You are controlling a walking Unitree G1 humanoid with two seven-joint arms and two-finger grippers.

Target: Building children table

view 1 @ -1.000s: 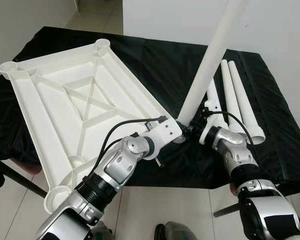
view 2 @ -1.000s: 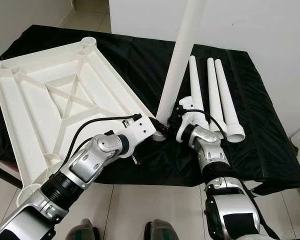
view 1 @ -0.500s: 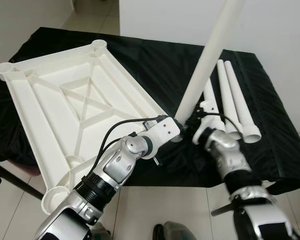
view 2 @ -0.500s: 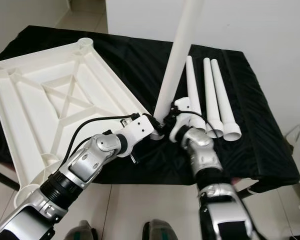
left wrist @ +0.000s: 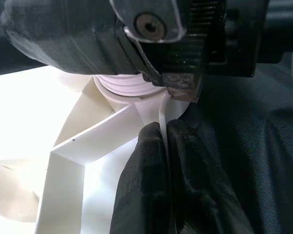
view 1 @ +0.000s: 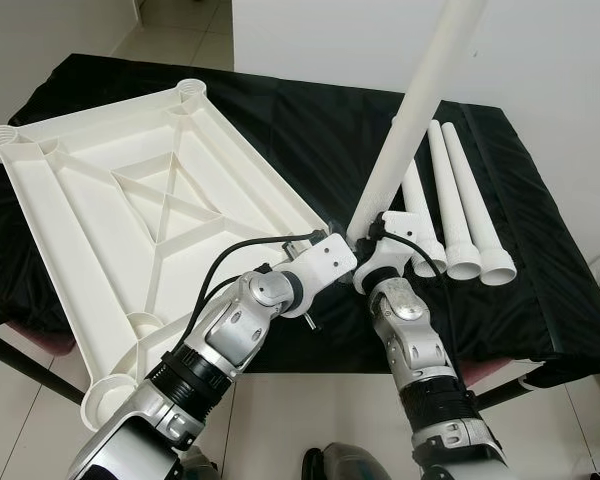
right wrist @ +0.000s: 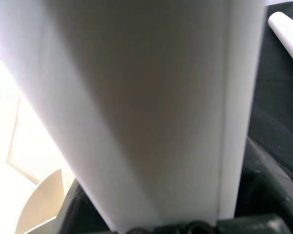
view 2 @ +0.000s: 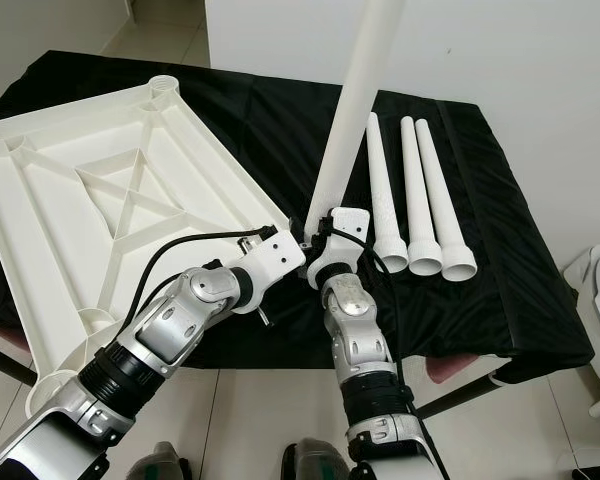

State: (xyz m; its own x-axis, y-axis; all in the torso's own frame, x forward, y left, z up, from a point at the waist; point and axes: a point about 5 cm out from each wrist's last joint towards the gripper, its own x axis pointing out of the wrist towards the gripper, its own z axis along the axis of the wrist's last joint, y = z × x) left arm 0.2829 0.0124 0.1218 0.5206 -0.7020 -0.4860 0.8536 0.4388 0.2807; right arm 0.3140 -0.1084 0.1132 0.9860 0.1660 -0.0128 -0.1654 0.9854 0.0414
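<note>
Two tools meet at the near right corner of the white tabletop [view 1: 150, 220]. The right tool [view 2: 325, 250] is closed around the foot of a long white leg [view 1: 410, 125], which stands nearly upright, leaning up and away, with its threaded end sitting at the corner socket; the left wrist view shows those threads just above the socket's collar, so I judge it not fully screwed home. The left tool [left wrist: 162, 161] has its two black fingers [left wrist: 141, 180] pinched narrowly on a thin wall of the tabletop just beside that socket, steadying the piece.

Against a second ago, the right forearm has swung round from the right side to almost straight below the leg, while the leg's foot has stayed at the corner and the left tool has kept its pinch. That reads as a twist of the wrist, most likely turning the leg into its thread.

The tabletop lies upside down, ribs upward, on the black-covered desk [view 1: 540, 250], its near end hanging past the desk's edge. Three more legs [view 2: 415, 200] lie side by side on the cloth to the right, untouched.

No brand, label or writing can be read anywhere.
</note>
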